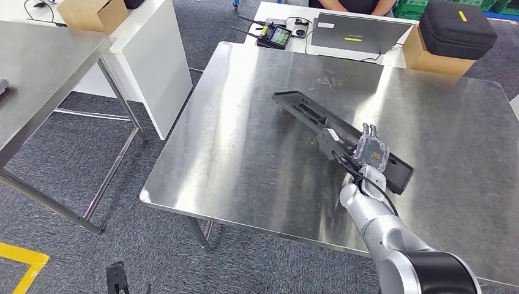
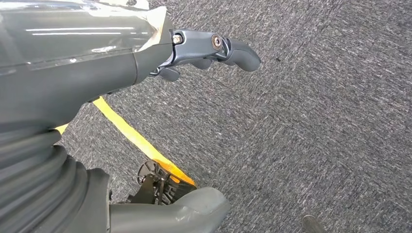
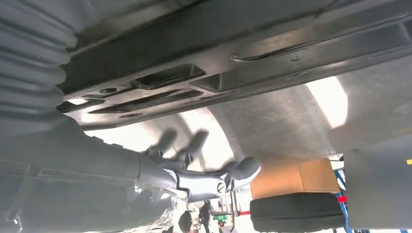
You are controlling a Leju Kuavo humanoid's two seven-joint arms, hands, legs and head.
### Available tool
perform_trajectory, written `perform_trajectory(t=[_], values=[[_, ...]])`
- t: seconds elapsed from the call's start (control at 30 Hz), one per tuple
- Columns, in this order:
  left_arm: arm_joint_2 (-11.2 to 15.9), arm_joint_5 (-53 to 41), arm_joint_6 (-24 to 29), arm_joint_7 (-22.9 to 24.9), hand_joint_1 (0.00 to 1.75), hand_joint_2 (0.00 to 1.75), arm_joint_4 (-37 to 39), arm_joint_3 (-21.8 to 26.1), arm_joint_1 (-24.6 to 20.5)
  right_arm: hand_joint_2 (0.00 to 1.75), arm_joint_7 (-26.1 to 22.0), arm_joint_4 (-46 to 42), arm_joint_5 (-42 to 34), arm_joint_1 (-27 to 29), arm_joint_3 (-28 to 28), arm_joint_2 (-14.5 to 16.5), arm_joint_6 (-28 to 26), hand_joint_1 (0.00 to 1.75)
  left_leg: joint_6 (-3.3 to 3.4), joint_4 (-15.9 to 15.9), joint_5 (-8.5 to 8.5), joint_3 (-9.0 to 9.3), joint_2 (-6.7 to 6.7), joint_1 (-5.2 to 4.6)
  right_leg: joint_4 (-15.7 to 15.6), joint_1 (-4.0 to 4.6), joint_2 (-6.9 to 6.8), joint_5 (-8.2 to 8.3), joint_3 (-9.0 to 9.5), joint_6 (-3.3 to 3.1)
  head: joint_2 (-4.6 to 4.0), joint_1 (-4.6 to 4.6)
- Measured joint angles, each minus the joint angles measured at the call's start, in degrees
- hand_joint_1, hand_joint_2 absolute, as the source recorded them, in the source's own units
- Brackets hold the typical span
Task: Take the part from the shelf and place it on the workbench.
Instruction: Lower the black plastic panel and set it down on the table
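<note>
The part [image 1: 330, 131] is a long black plastic tray-like piece lying slantwise on the steel workbench [image 1: 245, 153], right of its middle. My right hand [image 1: 371, 148] is over the part's near right end, fingers stretched out and apart. In the right wrist view the part [image 3: 218, 63] runs close alongside the hand, and the fingers [image 3: 214, 177] reach out straight above the shiny tabletop without closing around it. My left hand [image 2: 209, 51] hangs over grey carpet, with its fingers loosely bent and nothing in it.
Behind the workbench a white table carries a laptop [image 1: 358, 33], a controller [image 1: 275, 35] and a cardboard box [image 1: 437, 58] with a black case [image 1: 458, 27] on top. A person sits at the far edge. A second steel table [image 1: 37, 67] stands left. Yellow floor tape [image 1: 21, 263].
</note>
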Motion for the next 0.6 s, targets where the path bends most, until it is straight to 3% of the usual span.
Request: perform_trajectory(t=[0.07,0.2,0.43,0.5,0.6], values=[[0.0,0.0,0.0,0.0,0.0,1.75,0.0,-0.1,0.0,0.0,0.0,0.3,0.0,0.0,0.0,0.0,0.0,0.0,0.0,0.0,0.0,0.0,0.0,0.0,0.0,0.0,0.0,0.0,0.0,0.0,0.0,0.01],[0.0,0.0,0.0,0.1,0.0,0.0,0.0,-0.2,0.0,0.0,0.0,0.7,0.0,0.0,0.0,0.0,0.0,0.0,0.0,0.0,0.0,0.0,0.0,-0.01,0.0,0.0,0.0,0.0,0.01,0.0,0.0,0.0],[0.0,0.3,-2.2,4.4,0.0,0.0,0.0,-0.3,0.0,0.0,-2.7,0.9,-0.5,0.0,-0.4,0.4,1.5,0.0,0.02,0.0,0.02,0.0,0.0,0.0,0.0,0.0,0.0,0.0,0.02,0.0,0.0,0.01],[0.0,0.9,-3.4,5.2,0.0,0.0,0.0,-0.3,0.0,0.0,-7.5,0.7,-3.4,0.0,-1.0,0.9,4.3,0.0,0.02,0.0,0.02,0.0,0.0,0.0,0.0,0.01,0.0,0.0,0.03,0.0,0.0,0.01],[0.0,2.3,-4.6,5.3,0.0,0.0,0.0,-0.2,0.1,0.0,-21.6,-1.5,-12.7,0.4,-3.4,2.6,9.2,0.0,0.02,0.0,0.02,0.01,0.06,0.0,0.0,0.03,0.03,0.01,0.02,0.0,0.0,-0.01]])
